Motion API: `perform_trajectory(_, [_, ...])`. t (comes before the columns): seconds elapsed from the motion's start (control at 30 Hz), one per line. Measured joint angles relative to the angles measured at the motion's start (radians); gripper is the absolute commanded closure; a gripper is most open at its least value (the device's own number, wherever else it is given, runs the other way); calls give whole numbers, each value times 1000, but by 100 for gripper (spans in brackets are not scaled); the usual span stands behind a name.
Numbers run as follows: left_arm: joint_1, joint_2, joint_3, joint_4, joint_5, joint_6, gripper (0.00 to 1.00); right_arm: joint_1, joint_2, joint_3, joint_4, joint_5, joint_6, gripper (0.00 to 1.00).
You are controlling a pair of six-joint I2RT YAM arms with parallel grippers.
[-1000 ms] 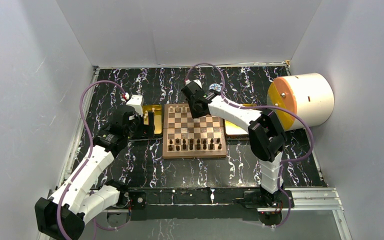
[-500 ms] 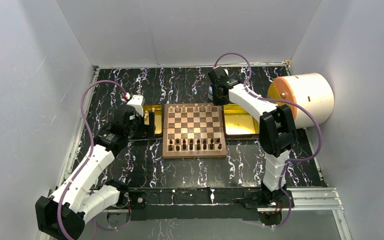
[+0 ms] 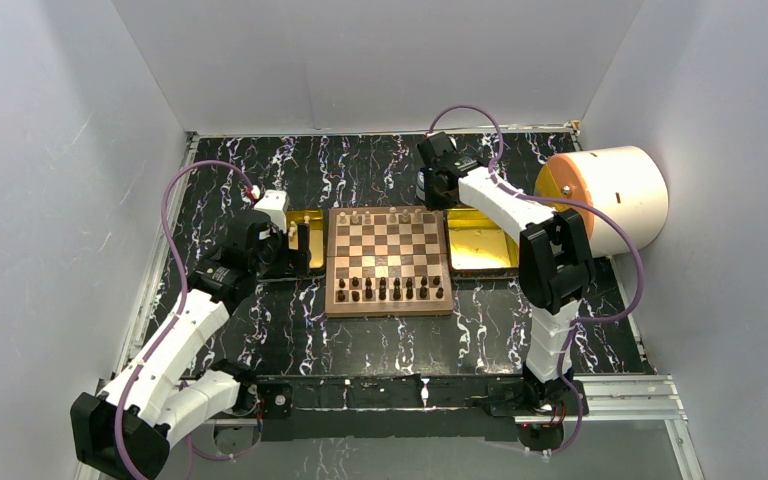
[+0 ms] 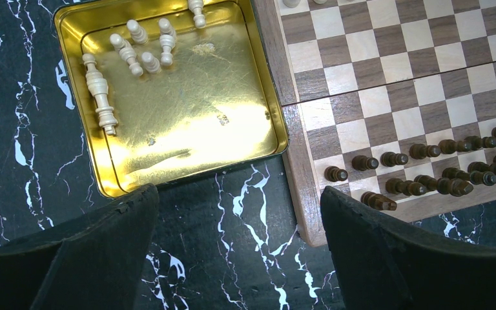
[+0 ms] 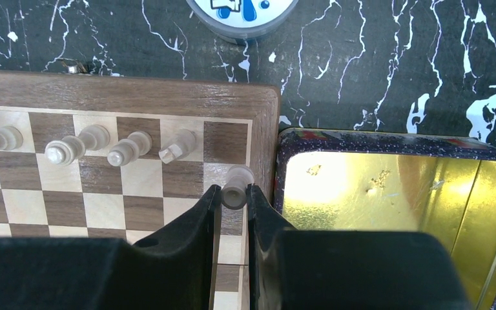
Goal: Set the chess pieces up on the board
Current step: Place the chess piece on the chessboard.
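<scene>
Right gripper (image 5: 234, 205) pinched a piece (image 5: 236, 183) by the board (image 5: 168, 98) edge — left gripper (image 4: 239, 239) gaped empty. Released tilted, it might topple.

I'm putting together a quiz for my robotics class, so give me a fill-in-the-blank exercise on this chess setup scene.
The right tool pinches a pale cream chess piece over the square wooden chessboard's far ____ corner.
The left tool hangs with its jaws ____.
Loose cream pieces rest in the shiny gold rectangular tray on the chessboard's ____ side.
The dark brown pieces stand along the chessboard's ____ edge, closest to the robot.
Missing words: right, open, left, near.
</scene>
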Motion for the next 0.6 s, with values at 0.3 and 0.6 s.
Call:
perform_trajectory(0.3, [0,0,0,0,0,2,7,-1,3,0,44,-27,6,79])
perform_trajectory(0.6, [0,-2,-1,0,0,2,7,-1,36,-10,73,-32,14,79])
